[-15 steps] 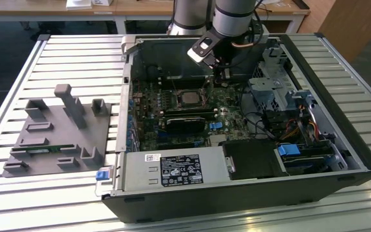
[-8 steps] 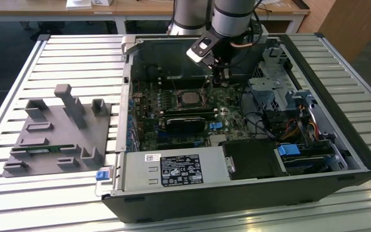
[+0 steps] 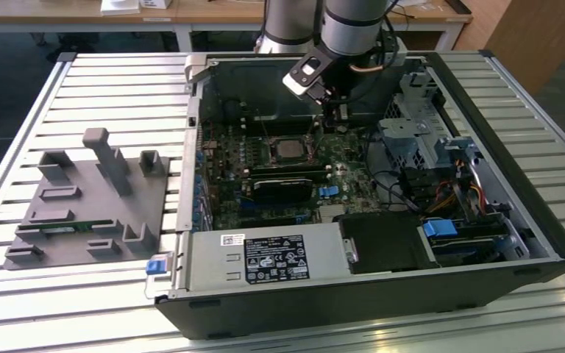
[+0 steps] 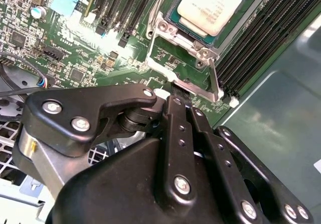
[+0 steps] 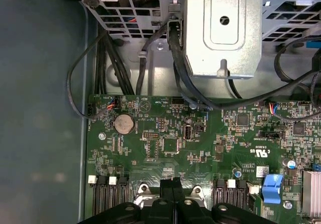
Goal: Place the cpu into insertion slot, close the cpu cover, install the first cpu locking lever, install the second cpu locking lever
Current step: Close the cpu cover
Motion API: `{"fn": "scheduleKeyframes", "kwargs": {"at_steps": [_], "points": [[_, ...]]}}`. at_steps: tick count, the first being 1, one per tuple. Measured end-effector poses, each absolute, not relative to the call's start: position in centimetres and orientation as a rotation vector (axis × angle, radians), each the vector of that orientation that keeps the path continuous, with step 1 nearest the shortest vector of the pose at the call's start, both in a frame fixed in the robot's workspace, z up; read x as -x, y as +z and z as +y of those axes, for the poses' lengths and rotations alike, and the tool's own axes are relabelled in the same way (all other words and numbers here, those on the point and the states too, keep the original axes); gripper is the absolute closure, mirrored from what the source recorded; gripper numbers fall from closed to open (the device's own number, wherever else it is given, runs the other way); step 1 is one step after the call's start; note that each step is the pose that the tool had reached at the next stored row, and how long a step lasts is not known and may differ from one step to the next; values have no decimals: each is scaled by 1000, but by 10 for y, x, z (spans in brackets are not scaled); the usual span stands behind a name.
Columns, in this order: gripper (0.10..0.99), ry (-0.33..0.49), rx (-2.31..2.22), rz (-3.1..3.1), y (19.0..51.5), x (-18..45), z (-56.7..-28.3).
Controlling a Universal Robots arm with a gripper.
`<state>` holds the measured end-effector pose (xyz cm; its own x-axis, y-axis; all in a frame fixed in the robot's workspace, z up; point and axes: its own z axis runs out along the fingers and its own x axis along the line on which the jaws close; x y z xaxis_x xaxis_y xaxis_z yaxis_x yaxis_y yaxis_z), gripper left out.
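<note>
- While poised low over the green motherboard (image 4: 65,48), clenched: gripper (image 4: 176,89), black fingers (image 4: 173,133) pressed tip against tip in both wrist views.
- Just beside those tips: thin silver metal strip (image 4: 214,81), tilted up from the socket edge closest to the gripper; touching or apart, cannot tell.
- Next beyond: insertion slot (image 4: 190,43), square, silver rim with screws at its corners, set into the board.
- Seated inside that slot: cpu (image 4: 210,5), lying flat, pale metal top facing up, green border showing round it. Square, sides equal, edges parallel with the slot's rim and with the long black memory slots (image 4: 256,38) flanking it.
- Seen in the exterior view: same cpu (image 3: 288,149) level near the board's middle; gripper (image 3: 334,114) beyond it, toward the exterior view's right, off the chip.
- Past the fingertips in the first wrist view: round coin cell (image 5: 124,124), looping black cables, then a grey metal drive cage (image 5: 223,28).
- Farther out: black computer case (image 3: 361,309) lying open on its side, power supply box (image 3: 263,259) at its near end, slatted metal counter (image 3: 96,81) underneath.
- Farthest from the gripper: grey moulded fixture (image 3: 86,198) on the counter, toward the exterior view's left, well apart from the case.
</note>
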<state>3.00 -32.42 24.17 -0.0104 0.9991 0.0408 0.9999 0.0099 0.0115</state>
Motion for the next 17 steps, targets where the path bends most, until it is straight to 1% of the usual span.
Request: {"fn": "scheduleKeyframes", "kwargs": {"at_steps": [17], "points": [[980,-58,2195,-2217,242,-26,-324]]}}
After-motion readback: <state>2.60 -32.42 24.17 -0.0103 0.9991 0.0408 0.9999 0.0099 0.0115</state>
